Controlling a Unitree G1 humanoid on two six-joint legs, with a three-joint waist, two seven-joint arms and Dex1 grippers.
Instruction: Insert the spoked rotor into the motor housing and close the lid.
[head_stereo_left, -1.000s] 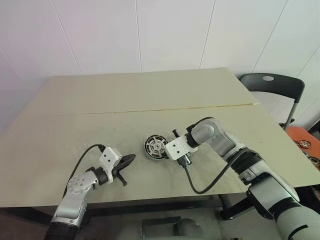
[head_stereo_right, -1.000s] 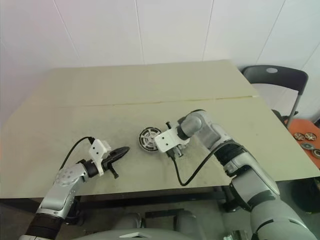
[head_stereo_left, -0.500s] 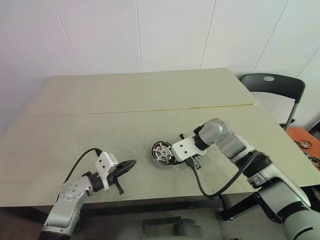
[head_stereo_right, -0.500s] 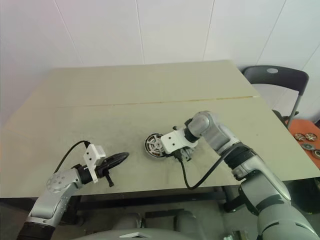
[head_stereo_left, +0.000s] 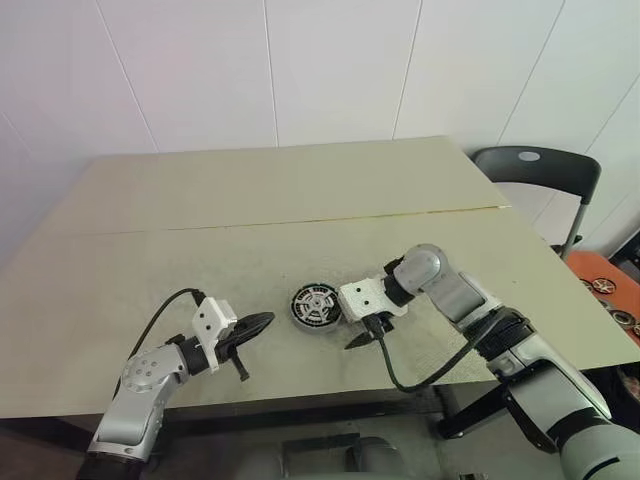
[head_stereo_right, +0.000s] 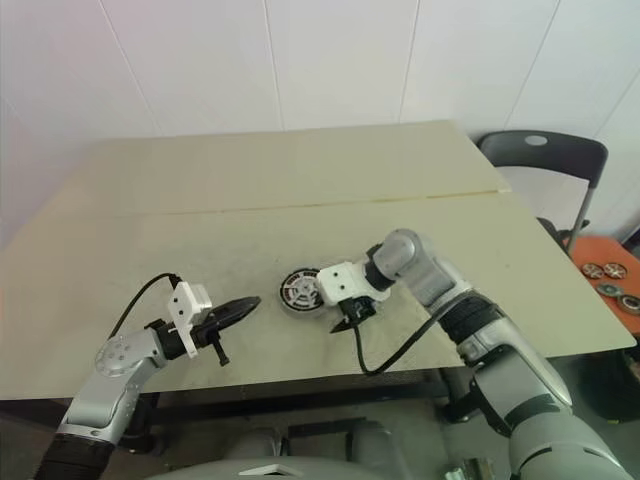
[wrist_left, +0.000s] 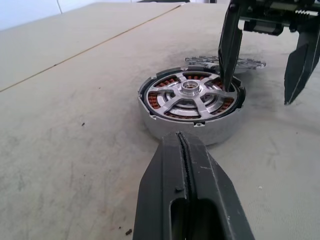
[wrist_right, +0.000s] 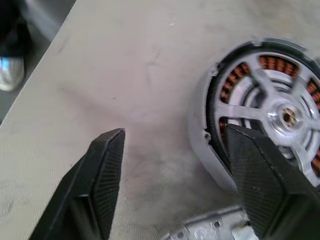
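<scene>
Silvery spoked rotor (wrist_left: 189, 96) now sits seated in the motor housing (wrist_left: 192, 125); the right gripper (wrist_right: 172, 175) has just spread its fingers wide, letting go. Lid (wrist_left: 225, 62) lies on the surface just behind. Left gripper (wrist_left: 187, 187) pinched closed, empty. Lid comes next.

We find no readable txt, labels, brand marks, nos. or signs in any view.
</scene>
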